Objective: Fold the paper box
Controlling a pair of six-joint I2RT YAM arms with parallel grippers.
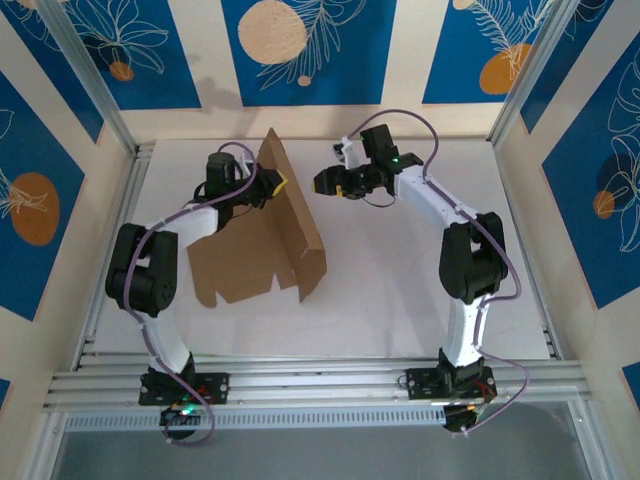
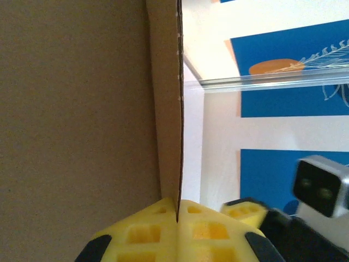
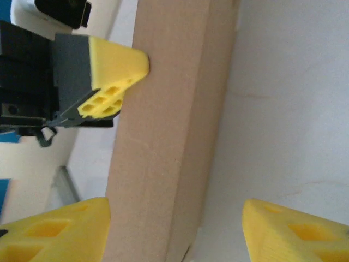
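On the white table (image 1: pixel 400 300), left of centre, sits the paper box (image 1: pixel 245 270). It is one piece of brown cardboard, with part lying flat and one tall panel raised on edge, running from the back toward the near side.

The left gripper (image 1: pixel 277 186) is clamped on an edge of the raised panel. The left wrist view shows its two yellow fingers (image 2: pixel 144 232) pressed together with the cardboard edge pinched between them. The right gripper (image 1: pixel 323 184) hovers just beside the panel's other face, jaws spread wide, holding nothing. Whether a fingertip touches the cardboard cannot be determined.

Hidden or cut off:
- From the top view, the raised panel screens the table directly behind it.
- The left wrist view is cropped to one panel face and its edge, so flaps and slots cannot be made out there.
- The right wrist view cuts off both of its own fingers at the bottom edge, and the panel is blurred.

Count: one box, two arms, two grippers, two yellow fingers per gripper.
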